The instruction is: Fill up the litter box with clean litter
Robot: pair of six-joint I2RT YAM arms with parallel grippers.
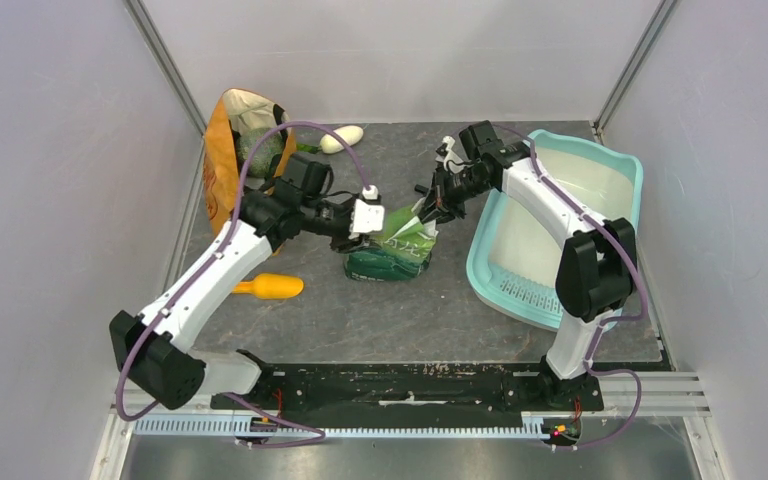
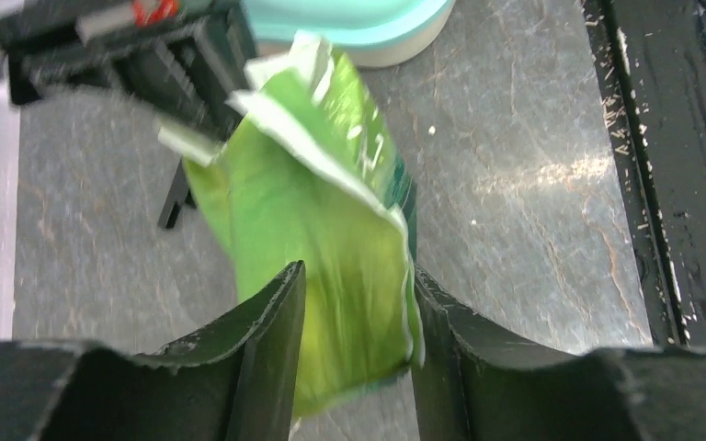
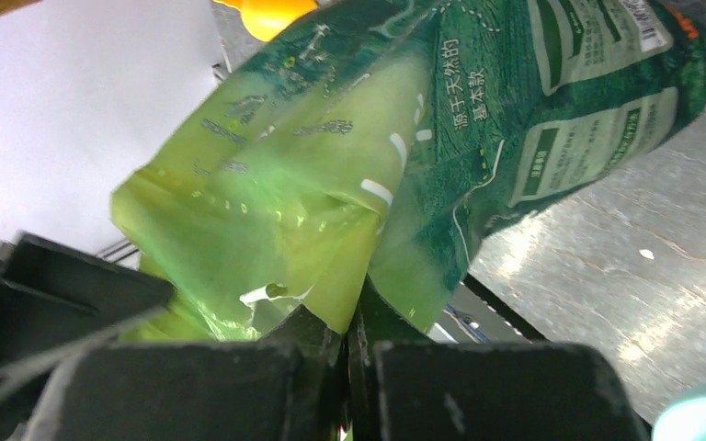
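On the tabletop's (image 1: 360, 310) right side the litter box (image 1: 532, 235) lies with its floor bare. Just beside it stands the green bag (image 1: 400, 245), its top clamped in my right pincer and loosely between the open fingers of my left pincer (image 2: 357, 294). I judge I'm opening it; next, pull the top apart.

The plastic bag (image 1: 392, 250) sits in the middle of the table (image 1: 410, 315). The litter box (image 1: 526, 240) lies to its right. The scoop (image 1: 270, 287) lies to its left, nearer the arm bases. The cloth bag (image 1: 222, 150) stands behind it to the left, and an oval object (image 1: 342, 139) lies directly behind it.
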